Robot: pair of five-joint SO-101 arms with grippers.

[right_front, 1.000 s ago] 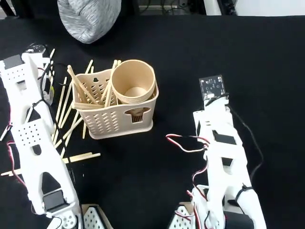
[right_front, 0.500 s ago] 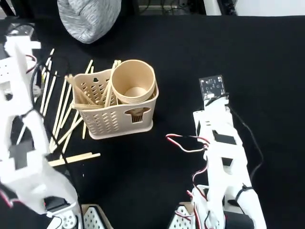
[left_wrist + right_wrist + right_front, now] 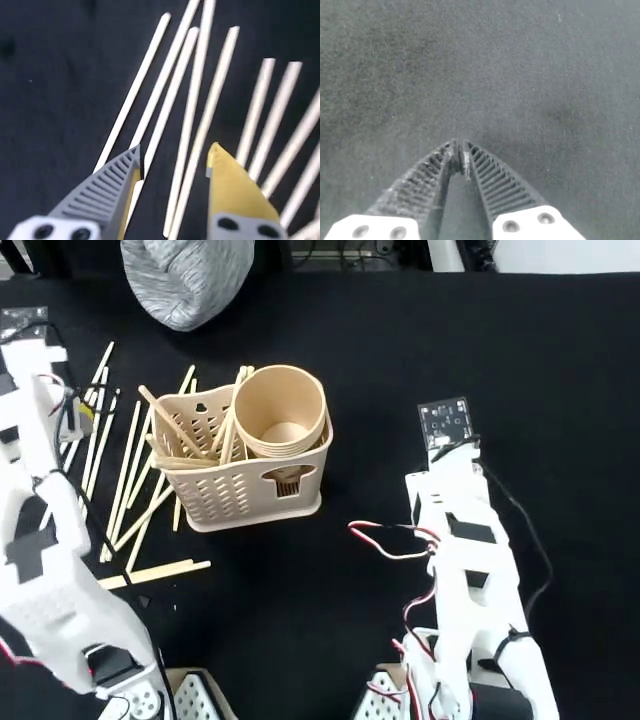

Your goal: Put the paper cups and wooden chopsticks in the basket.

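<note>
chopsticks flat, fanned, long axes near-to-far | left pincer spread above

Stacked paper cups and several chopsticks stand in the beige basket; loose chopsticks lie beside it.

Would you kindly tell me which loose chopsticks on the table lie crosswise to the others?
The two chopsticks lying together in front of the basket: they run almost sideways, while the rest fan out lengthwise beside the basket.
</note>
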